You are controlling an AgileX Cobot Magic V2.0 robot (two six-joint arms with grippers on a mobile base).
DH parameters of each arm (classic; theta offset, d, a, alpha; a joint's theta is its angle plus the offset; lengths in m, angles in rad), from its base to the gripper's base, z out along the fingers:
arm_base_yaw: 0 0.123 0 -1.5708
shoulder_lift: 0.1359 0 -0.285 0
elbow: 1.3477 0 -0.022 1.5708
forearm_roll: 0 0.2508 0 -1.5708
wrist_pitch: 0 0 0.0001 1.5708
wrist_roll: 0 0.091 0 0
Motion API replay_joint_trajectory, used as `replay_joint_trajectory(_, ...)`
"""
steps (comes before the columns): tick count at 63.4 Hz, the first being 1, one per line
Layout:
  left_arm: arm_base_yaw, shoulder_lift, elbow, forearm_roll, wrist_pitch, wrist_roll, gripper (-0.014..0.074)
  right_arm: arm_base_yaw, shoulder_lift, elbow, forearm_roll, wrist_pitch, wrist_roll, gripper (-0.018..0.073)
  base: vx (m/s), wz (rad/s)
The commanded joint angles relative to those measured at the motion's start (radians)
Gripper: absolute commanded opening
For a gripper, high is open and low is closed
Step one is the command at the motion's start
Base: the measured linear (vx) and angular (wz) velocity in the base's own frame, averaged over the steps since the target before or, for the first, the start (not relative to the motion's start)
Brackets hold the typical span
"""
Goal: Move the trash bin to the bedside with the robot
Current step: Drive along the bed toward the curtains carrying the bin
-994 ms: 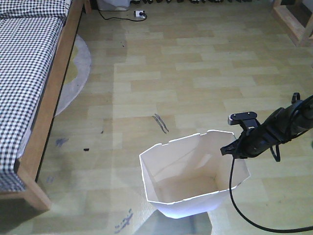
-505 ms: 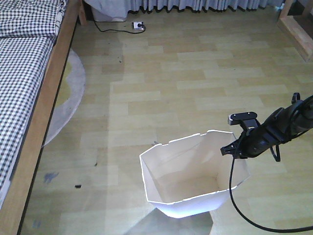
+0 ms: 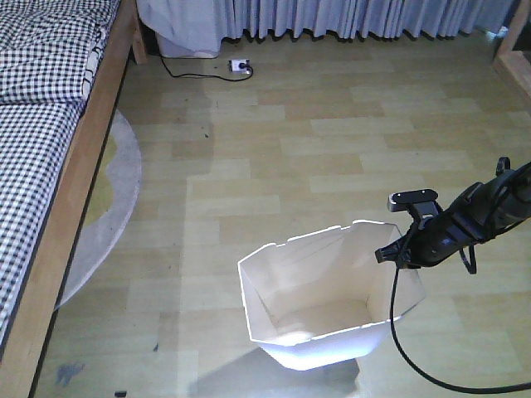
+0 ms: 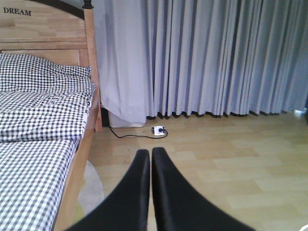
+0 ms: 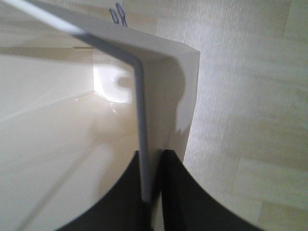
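1. Flooring: pale yellow-green wood-pattern planks [image 3: 332,157], with dark scuffs [image 3: 70,373] at the lower left of the front view. A round grey rug [image 3: 120,199] lies partly under the bed frame [image 3: 79,182], which is light-brown wood along the left edge. It carries black-and-white check bedding [image 3: 33,141].
2. Far wall: grey-lilac curtains [image 3: 348,16] hang to the floor. A white socket block [image 3: 240,65] lies before them, with a black lead [image 3: 195,75] running left.
3. Left wrist view only: a wooden headboard [image 4: 29,24] lettered "DREAM". The left tool [image 4: 149,151] points toward the curtains, its two black fingers pressed together with nothing between them.
4. Right wrist view only: the right tool [image 5: 153,151] pinches the thin wall of the trash bin [image 5: 57,125] at a corner of the rim, one finger inside and one outside.
5. Front view only: a slim black arm [image 3: 477,211] enters from the right edge to the bin's right rim. It carries a small grey-topped part [image 3: 412,197], and a black cable [image 3: 402,340] loops down beside the bin.
6. Trash bin: white outside and cream inside, tapered, with a cut-corner rim bearing small notches. It is upright and its inside is bare. It sits at lower centre of the front view, well apart from the bed, with open floor between. Whether its base touches the floor cannot be told.
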Motion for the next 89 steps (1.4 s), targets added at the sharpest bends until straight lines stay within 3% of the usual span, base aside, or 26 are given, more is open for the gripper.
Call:
replay_joint_trajectory(1,-0.003,-0.01,0.029,-0.01,-0.067,-0.003,-0.0006,-0.005,-0.071,-0.021,0.039,0.04,0.009,-0.0003,0.48,0.08)
replay_joint_trajectory(89,-0.003,-0.01,0.029,-0.01,-0.067,-0.003,-0.0006,-0.005,-0.071,-0.021,0.04,0.039,0.009,-0.0003,0.46,0.03)
